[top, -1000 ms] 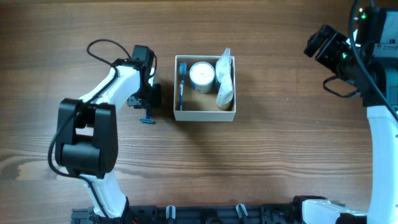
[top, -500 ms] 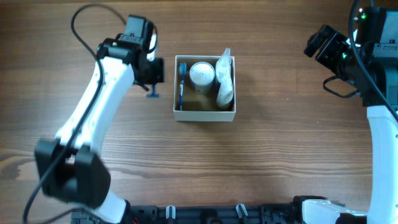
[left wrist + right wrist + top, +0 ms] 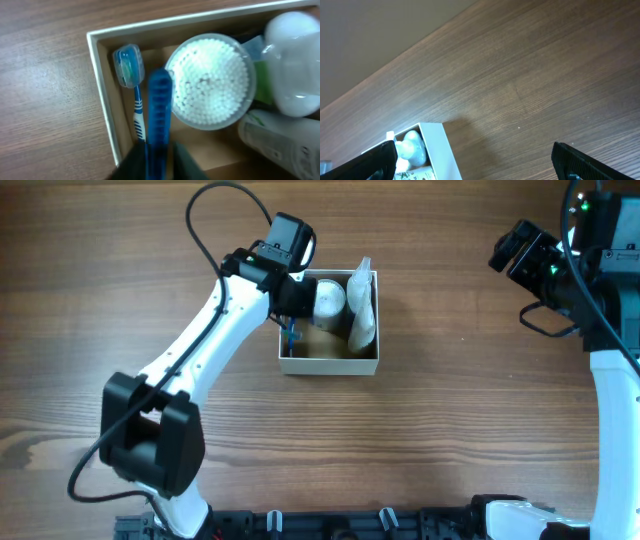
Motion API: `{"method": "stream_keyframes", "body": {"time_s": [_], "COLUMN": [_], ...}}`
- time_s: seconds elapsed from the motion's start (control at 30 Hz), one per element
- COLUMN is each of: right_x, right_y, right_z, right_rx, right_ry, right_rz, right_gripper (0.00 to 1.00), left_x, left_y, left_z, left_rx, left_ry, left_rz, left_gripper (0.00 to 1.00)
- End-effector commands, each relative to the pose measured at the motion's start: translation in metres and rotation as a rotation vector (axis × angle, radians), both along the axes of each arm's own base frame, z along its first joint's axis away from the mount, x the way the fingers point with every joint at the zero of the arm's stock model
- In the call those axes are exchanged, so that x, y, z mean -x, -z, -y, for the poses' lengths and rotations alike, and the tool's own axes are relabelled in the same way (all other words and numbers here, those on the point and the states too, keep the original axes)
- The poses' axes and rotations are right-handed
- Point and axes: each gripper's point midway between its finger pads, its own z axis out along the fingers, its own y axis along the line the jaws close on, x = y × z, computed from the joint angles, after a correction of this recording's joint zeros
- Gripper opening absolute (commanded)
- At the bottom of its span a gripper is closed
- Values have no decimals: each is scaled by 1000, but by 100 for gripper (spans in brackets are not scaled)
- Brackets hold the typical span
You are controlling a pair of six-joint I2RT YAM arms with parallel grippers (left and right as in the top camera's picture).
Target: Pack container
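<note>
Overhead, the container (image 3: 330, 367) sits on the wooden worktop (image 3: 450, 430), a little left of middle and toward the far side, with the left end effector (image 3: 290, 305) hanging over its far-left corner and hiding what lies beneath. The left wrist view fills that gap: the left end effector (image 3: 159, 160) is clamped on a blue handle (image 3: 160, 110), held above the container's (image 3: 102, 95) left side, just beside a capped toothbrush (image 3: 129, 65) that lies along the left wall. Right of these is a round jar (image 3: 210, 80) packed with white cotton swabs, then a white bottle (image 3: 295, 65) and a tube (image 3: 280, 135), both blurred. From above, the jar (image 3: 330, 298) is partly covered by the arm. The right end effector (image 3: 515, 245) hovers well apart, at the far right; only its wrist view shows the right end effector (image 3: 472, 150) with fingers spread wide and nothing between them, a corner of the container (image 3: 445, 150) at lower left.
</note>
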Motion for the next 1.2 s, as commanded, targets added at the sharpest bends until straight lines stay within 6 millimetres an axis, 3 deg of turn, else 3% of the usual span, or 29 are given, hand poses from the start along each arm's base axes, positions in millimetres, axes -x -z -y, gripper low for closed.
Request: {"method": "stream_keyframes", "body": {"time_s": [0.0,0.03,0.13,0.23,0.27,0.37,0.47,0.57,0.7,0.77,0.83,0.93,1.03,1.17], "right_x": [-1,-1,-1,-1,-1,-1,-1,-1,-1,-1,-1,-1,-1,-1], "right_y": [-1,-1,-1,-1,-1,-1,-1,0,-1,-1,-1,-1,0,-1], "right_z": [-2,-2,-2,-2,-2,-2,-2,-2,-2,-2,-2,-2,-2,-2], "right_rx": [-10,-10,-10,-10,-10,-10,-10,-10,-10,-10,-10,-10,-10,-10], "right_ry": [5,5,5,5,4,5,5,5,5,5,5,5,5,5], "right_rz": [4,4,4,4,4,4,4,4,4,4,4,4,4,4], "right_gripper": [100,100,100,100,100,100,100,100,100,100,100,100,100,100], "left_x": [-4,-5,-3,11,22,52,98,135,167,181,195,198,177,161], "left_y": [-1,-9,-45,-90,-114,-158,-201,-233,-267,-274,-267,-252,-214,-165], "left_z": [-3,-4,-8,-9,-12,-25,-46,-69,-105,-120,-130,-142,-159,-162], "left_rx": [1,10,64,130,155,190,225,234,214,195,172,137,142,235], "left_ry": [-36,-41,-102,-104,-97,-93,-90,-97,-166,-196,-205,-245,-360,-390], "left_rz": [8,22,72,135,168,236,303,396,553,590,576,584,613,627], "left_gripper": [43,57,65,82,100,100,100,100,100,100,100,100,100,100]}}
